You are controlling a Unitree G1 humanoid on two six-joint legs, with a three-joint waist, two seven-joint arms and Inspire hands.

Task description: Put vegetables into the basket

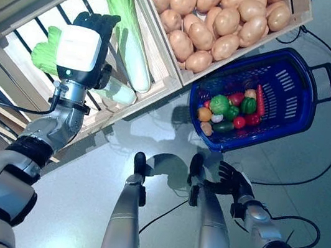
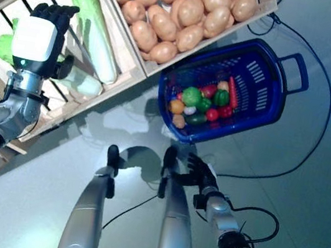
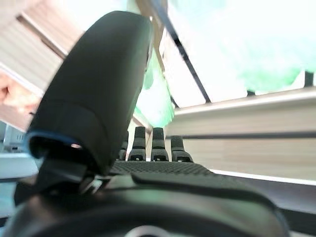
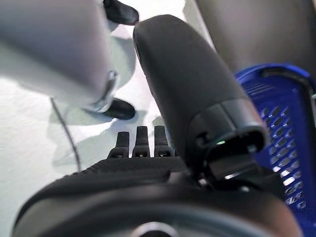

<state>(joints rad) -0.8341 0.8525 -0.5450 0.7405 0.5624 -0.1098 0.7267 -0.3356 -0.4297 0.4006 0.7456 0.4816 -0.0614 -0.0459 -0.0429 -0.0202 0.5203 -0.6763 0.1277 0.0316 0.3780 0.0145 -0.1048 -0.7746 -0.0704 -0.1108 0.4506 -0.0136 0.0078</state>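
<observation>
Basket (image 1: 295, 100) holds vegetables (image 1: 231, 109); no writing legible.

Four cameras: two on the head, one at each wrist.
Both head views look steeply down, sharing the blue basket (image 1: 264, 95) and potato crate (image 1: 220, 19); wrist views sit tight behind their fingers (image 3: 159, 144).

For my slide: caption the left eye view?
Left hand reaches for cabbage in crate; filled blue basket waits beside potatoes.

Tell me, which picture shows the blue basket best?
The left eye view shows the blue basket best: whole, handle included, vegetables inside. The right eye view shows it nearly as well. The right wrist view catches only an edge; the left wrist view, a sliver.
</observation>
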